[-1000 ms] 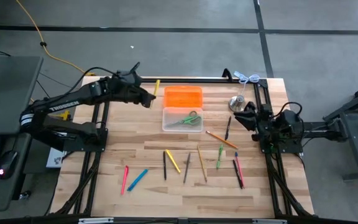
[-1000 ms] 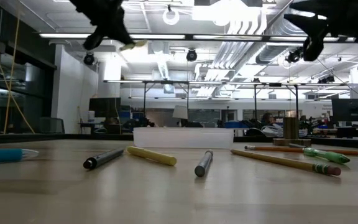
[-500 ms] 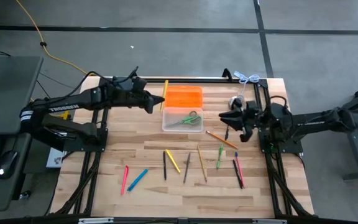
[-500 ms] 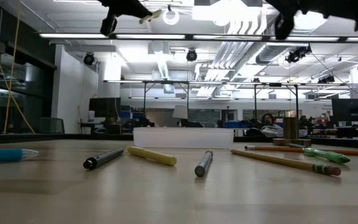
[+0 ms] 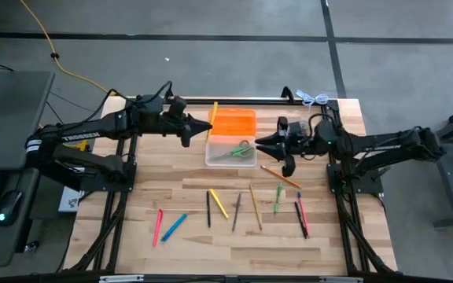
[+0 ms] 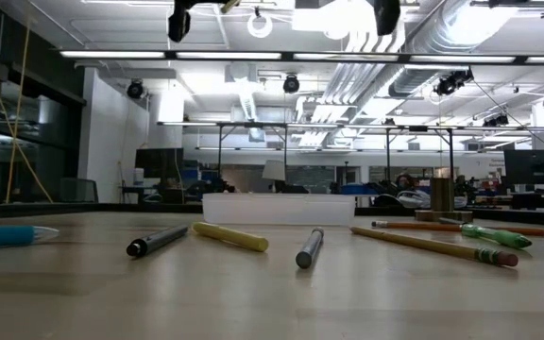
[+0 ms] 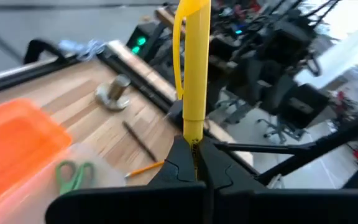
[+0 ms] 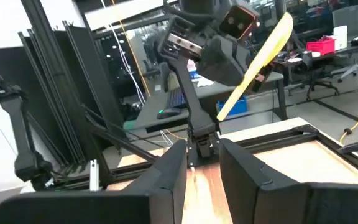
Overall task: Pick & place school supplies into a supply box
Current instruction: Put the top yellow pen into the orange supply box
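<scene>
Two sets of fingers are at work above the tabletop, and I describe each from the tips outward.

My left fingers point(image 7: 194, 163) are fully closed on the middle of a yellow plastic marker point(image 7: 193, 62), which stands up from the tips roughly crosswise to them. Gripping it near the middle leaves a part free on each side, which should let it drop lengthwise into the box. In the high view my left gripper point(image 5: 197, 129) hangs above the far-left part of the wooden tabletop point(image 5: 187, 189), just beside the bright orange rectangular piece point(image 5: 231, 123) and near the small clear plastic supply box point(image 5: 231, 152). Green-handled scissors point(image 5: 237, 150) already lie in that box.

My right fingers point(image 8: 201, 165) stand partly apart with nothing between them. My right gripper point(image 5: 264, 142) is raised just beside the box's right edge, facing the left arm across it. I judge that this empty gripper is positioned either to receive the marker or to wait for its own pick.

Remaining supplies lie loose on the near tabletop: a pink pen point(image 5: 158, 225), a blue marker point(image 5: 174, 226), a second yellow marker point(image 5: 219, 203), a green marker point(image 5: 278, 196), an orange pencil point(image 5: 280, 176) and several dark pens. A silver bell point(image 7: 113, 92) sits to the right of the orange piece.
</scene>
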